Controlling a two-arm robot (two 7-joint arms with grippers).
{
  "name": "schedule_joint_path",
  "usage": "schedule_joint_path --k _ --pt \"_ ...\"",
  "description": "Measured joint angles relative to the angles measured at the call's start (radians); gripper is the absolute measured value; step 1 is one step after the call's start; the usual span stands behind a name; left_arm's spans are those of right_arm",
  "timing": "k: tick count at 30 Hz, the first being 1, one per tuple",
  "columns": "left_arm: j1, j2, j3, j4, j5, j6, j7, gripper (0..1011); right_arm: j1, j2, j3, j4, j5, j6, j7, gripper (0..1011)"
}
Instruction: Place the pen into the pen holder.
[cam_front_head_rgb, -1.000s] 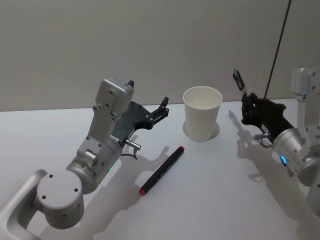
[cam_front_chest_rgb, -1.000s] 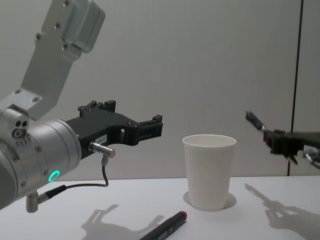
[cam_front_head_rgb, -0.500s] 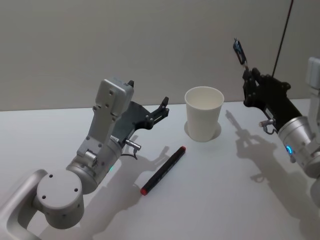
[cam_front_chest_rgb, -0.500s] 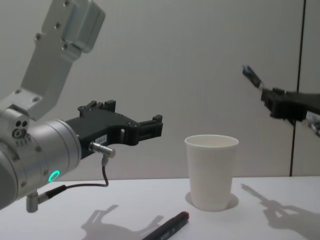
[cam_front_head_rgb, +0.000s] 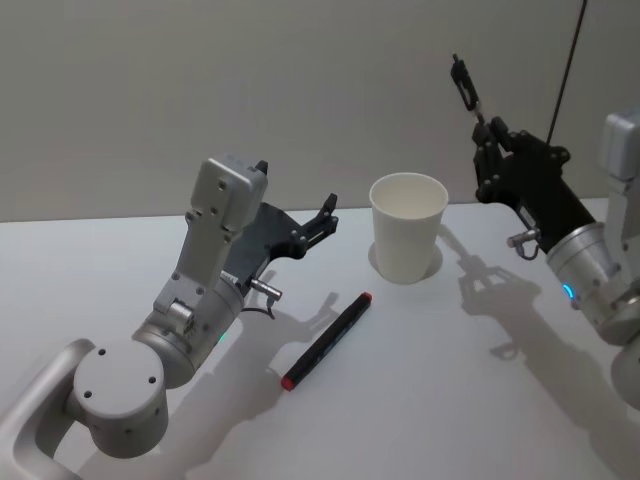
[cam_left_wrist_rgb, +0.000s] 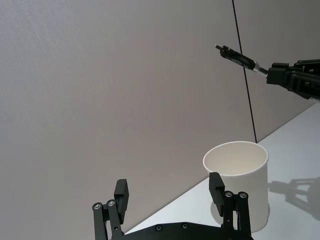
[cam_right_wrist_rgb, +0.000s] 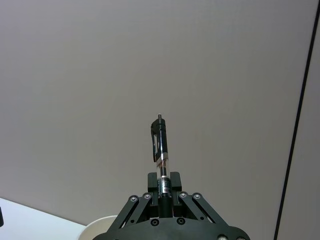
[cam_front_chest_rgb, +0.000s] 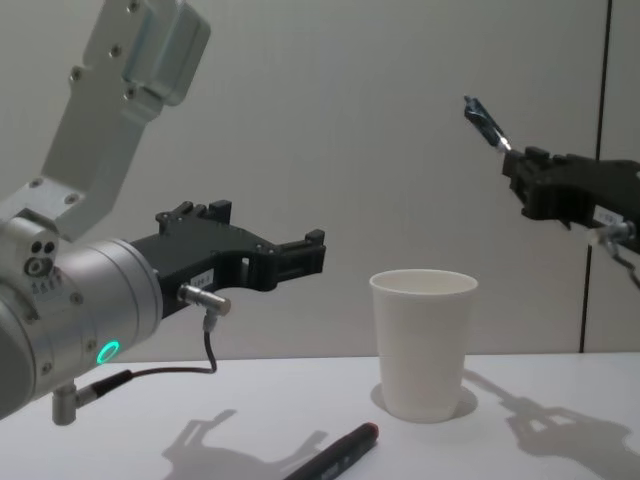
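The pen (cam_front_head_rgb: 466, 88), a slim dark one with a clip, sticks up out of my right gripper (cam_front_head_rgb: 485, 140), which is shut on its lower end. It hangs in the air above and to the right of the pen holder (cam_front_head_rgb: 407, 240), a white paper cup standing upright on the table. The chest view shows the pen (cam_front_chest_rgb: 483, 122) well above the cup's rim (cam_front_chest_rgb: 423, 280). From the right wrist, the pen (cam_right_wrist_rgb: 161, 145) stands straight between the fingers. My left gripper (cam_front_head_rgb: 325, 215) hovers open left of the cup, holding nothing, fingers (cam_left_wrist_rgb: 216, 185) spread wide.
A black marker with red ends (cam_front_head_rgb: 325, 340) lies diagonally on the white table (cam_front_head_rgb: 450, 400) in front of the cup. A grey wall rises behind, with a thin dark cable (cam_front_head_rgb: 562, 80) at the right.
My right gripper has risen and swung left toward the cup with the pen in it. The left arm, the cup and the marker have stayed put.
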Motion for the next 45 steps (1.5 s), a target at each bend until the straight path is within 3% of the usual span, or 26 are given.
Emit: schedule_joint_path --k 11,30,45 --pt "0.000 0.000 0.000 0.000 0.000 0.000 0.000 1001 0.054 -0.028 -0.017 0.098 -0.038 -0.074 0.030 134" --pt "0.000 0.000 0.000 0.000 0.000 0.000 0.000 1001 0.174 -0.082 -0.041 0.303 -0.061 -0.174 0.087 134" --pt "0.000 0.000 0.000 0.000 0.000 0.000 0.000 1001 0.244 -0.111 -0.055 0.434 -0.080 -0.222 0.116 134"
